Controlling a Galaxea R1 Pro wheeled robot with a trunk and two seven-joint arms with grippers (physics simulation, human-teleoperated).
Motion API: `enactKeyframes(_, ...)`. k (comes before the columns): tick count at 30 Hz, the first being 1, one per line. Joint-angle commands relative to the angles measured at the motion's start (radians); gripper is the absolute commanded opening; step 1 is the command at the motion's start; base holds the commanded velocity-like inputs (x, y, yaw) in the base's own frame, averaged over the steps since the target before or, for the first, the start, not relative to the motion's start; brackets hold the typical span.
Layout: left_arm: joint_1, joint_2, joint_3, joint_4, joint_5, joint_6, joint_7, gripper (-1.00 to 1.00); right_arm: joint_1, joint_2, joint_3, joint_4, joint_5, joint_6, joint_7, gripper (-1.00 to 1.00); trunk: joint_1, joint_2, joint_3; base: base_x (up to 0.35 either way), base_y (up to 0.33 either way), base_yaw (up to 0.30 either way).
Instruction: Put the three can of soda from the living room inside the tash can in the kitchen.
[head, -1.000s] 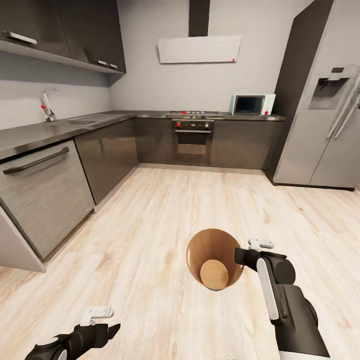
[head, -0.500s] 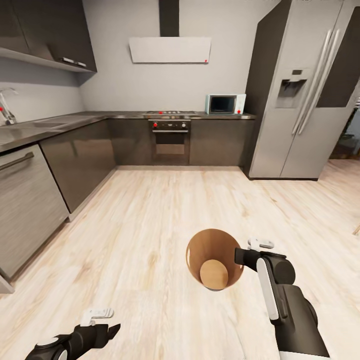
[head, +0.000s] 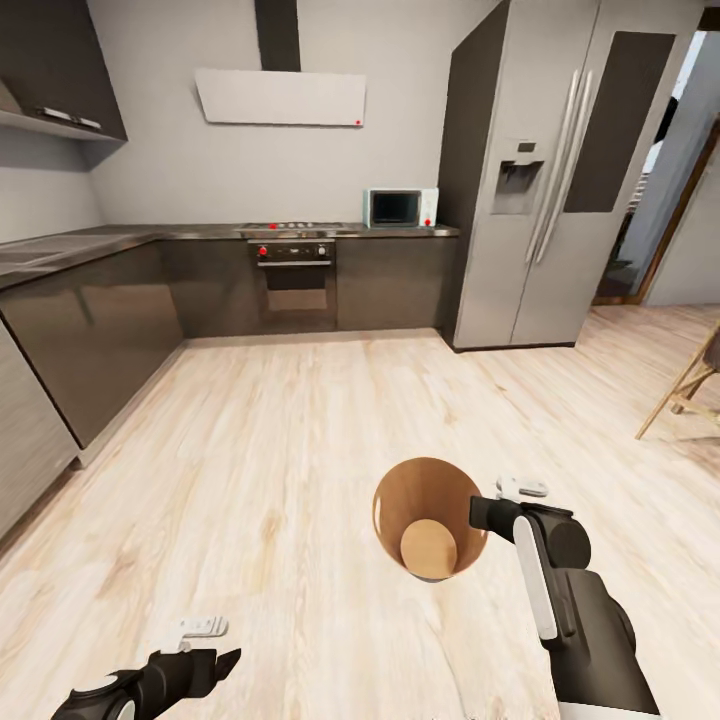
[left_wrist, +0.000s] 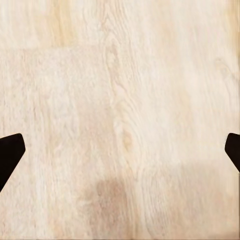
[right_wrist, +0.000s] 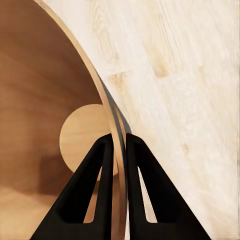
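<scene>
The tash can (head: 392, 497), dark grey outside and tan inside, hangs just above the pale floor in front of me, its round bottom bare. My right gripper (head: 482, 514) is shut on its rim, one finger inside and one outside, as the right wrist view shows at the gripper (right_wrist: 118, 142) and the bin wall (right_wrist: 45, 95). My left gripper (head: 226, 660) is low at the left, open and holding nothing; the left wrist view has its gripper (left_wrist: 120, 150) over bare floor planks. The cans of soda are out of view.
I am in the kitchen. Grey cabinets (head: 90, 330) run along the left, an oven (head: 295, 272) and microwave (head: 400, 207) stand at the back, and a tall fridge (head: 545, 170) at the right. A doorway (head: 670, 200) and wooden chair legs (head: 690, 385) lie far right.
The whole view has swung right: sink and cabinets slid off to the left, fridge and doorway came in. The bin and both grippers kept their places in the picture.
</scene>
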Motion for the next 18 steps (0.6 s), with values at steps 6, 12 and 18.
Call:
enactKeyframes(6, 0.000, 0.000, 0.000, 0.000, 0.000, 0.000, 0.000, 1.00, 0.000, 0.000, 0.000, 0.000, -0.016, 0.000, 0.004, -1.00, 0.000, 0.000, 0.000, 0.000, 0.000, -0.281)
enactKeyframes(12, 0.000, 0.000, 0.000, 0.000, 0.000, 0.000, 0.000, 1.00, 0.000, 0.000, 0.000, 0.000, -0.016, 0.000, 0.004, -1.00, 0.000, 0.000, 0.000, 0.000, 0.000, -0.281)
enactKeyframes(18, 0.000, 0.001, 0.001, 0.000, 0.000, 0.000, 0.000, 1.00, 0.000, 0.000, 0.000, 0.001, -0.016, 0.000, 0.004, -1.00, 0.000, 0.000, 0.000, 0.000, 0.000, -0.281)
